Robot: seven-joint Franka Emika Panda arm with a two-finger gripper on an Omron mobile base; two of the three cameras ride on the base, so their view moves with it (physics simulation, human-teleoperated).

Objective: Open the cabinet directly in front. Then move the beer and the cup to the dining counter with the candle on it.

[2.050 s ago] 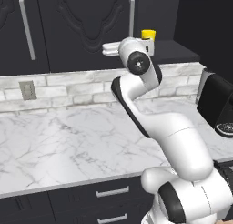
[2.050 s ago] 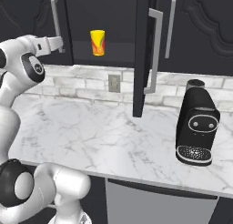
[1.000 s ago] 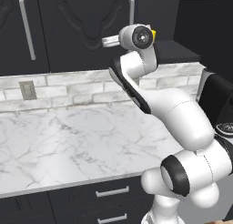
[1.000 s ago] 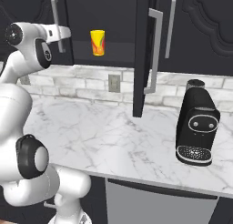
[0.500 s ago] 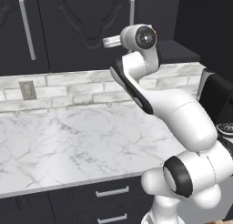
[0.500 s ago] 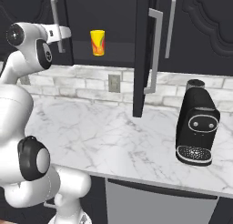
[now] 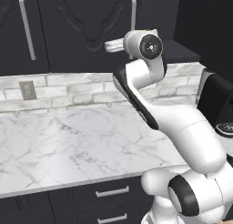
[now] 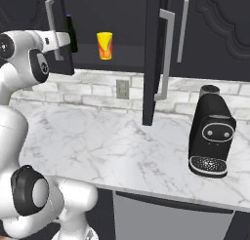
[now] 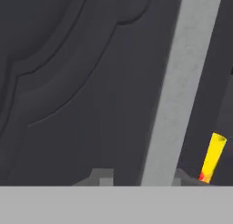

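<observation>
At the cabinet [image 8: 34, 19] now, up on its left door: the pincer [image 8: 72, 35] sits level with the long silver handle [image 9: 182, 82] of that door, on the edge nearest the cabinet's opening. From the hand view, the two grey fingertips [image 9: 101, 176] stand one on each side of the bar, so the handle runs straight up between them. The one on the cup's side looks to be against the bar, while the other shows a sliver of dark door panel between itself and the metal. Is the clamp on? Cannot tell from here; the pincer brackets the handle, and that is as much as can be said.

The cabinet's right door [image 8: 152, 58] stands swung out wide, edge-on in the right base view, with its own silver handle [image 8: 165, 53] hanging over the counter [image 8: 97, 141]. Inside the cabinet, on the shelf, there's the cup [image 8: 104, 45]: bright yellow, red-orange mark, upright, just beyond the pincer and apart from it. The hand view catches it too, as a yellow strip past the handle.

Below the cabinet, the marble counter carries a black coffee machine [image 8: 212, 136] out beyond the open right door, and a wall outlet [image 8: 122, 89] sits in the tile under the cabinet.
</observation>
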